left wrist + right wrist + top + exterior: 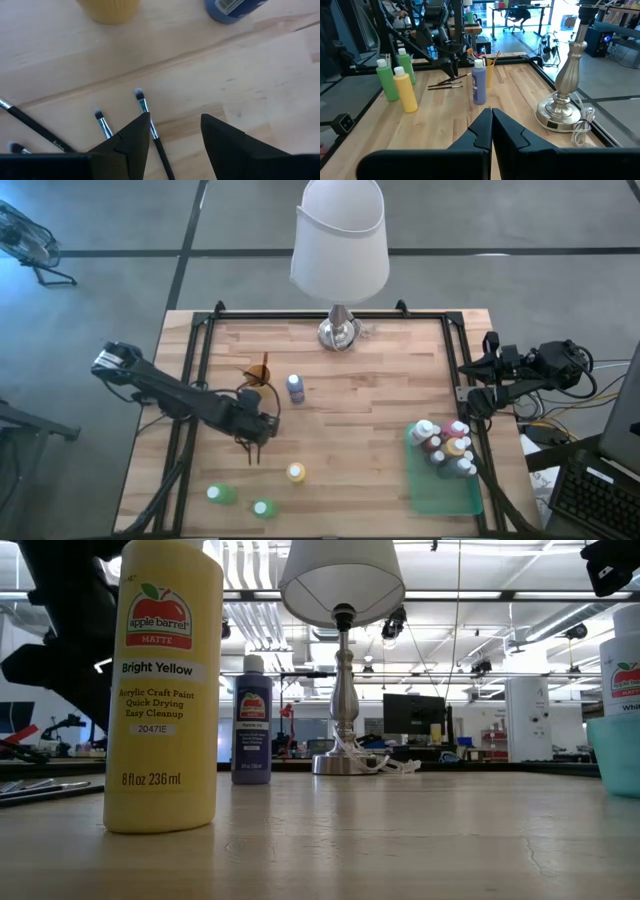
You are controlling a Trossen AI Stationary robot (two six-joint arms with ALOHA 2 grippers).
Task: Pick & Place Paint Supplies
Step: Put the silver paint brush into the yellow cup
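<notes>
Your left tool (175, 132) hovers low over the wooden counter (370, 395), fingers spread, with thin dark-handled paintbrushes (149, 125) lying on the wood between and beside them, none pinched. A purple paint bottle (295, 388) stands at its 1 o'clock, a yellow one (296, 472) at 5 o'clock. Your right tool (491, 125) waits at the counter's 3 o'clock edge, fingers pressed together, empty. More bottles crowd the green tray (440, 498).

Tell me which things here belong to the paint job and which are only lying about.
Job things: yellow bottle, purple bottle, two green bottles, brushes, orange cup, green tray and the bottles in it.
Lying about: lamp.
</notes>
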